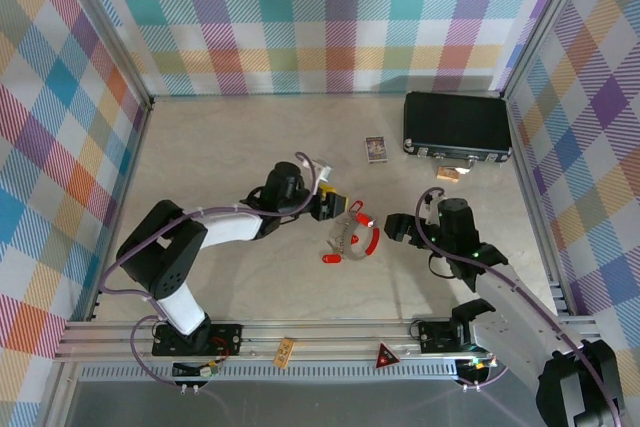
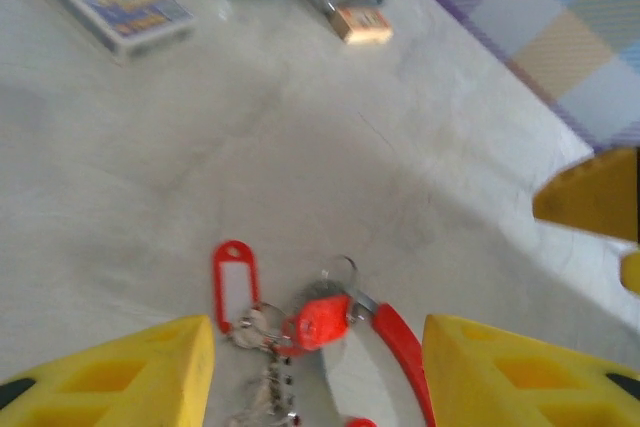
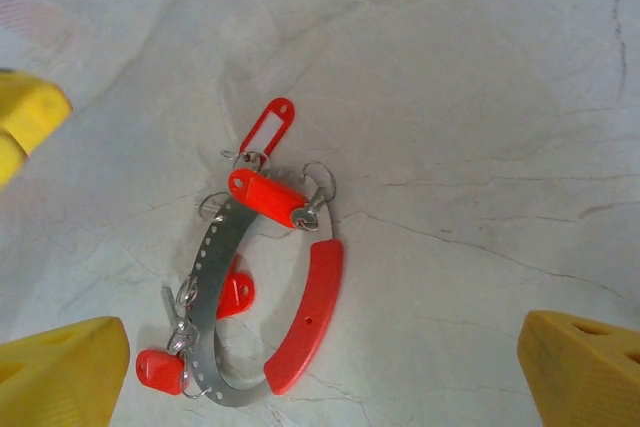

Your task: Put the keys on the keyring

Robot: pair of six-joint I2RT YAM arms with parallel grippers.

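Marbled worktop [image 1: 230,147], plaid walls. Keyring [image 3: 305,317] flat at centre, between both tools. Red keys [image 3: 268,197] clustered on or against it, threading unclear. Left tool [image 2: 318,357] open, just off ring's far-left edge. Right tool [image 3: 322,357] wide open, empty. Step, judged: approach to grasp. Next: pinch ring, steady one key.

Bare surface [image 1: 200,147] lies open left of the keyring [image 1: 350,237] and on its near side. The left gripper [image 1: 350,210] crowds its far-left edge, and the right gripper [image 1: 392,228] sits just to its right. Farther back stand a picture card [image 1: 376,150], a tan block [image 1: 447,174] and a black case [image 1: 457,127].
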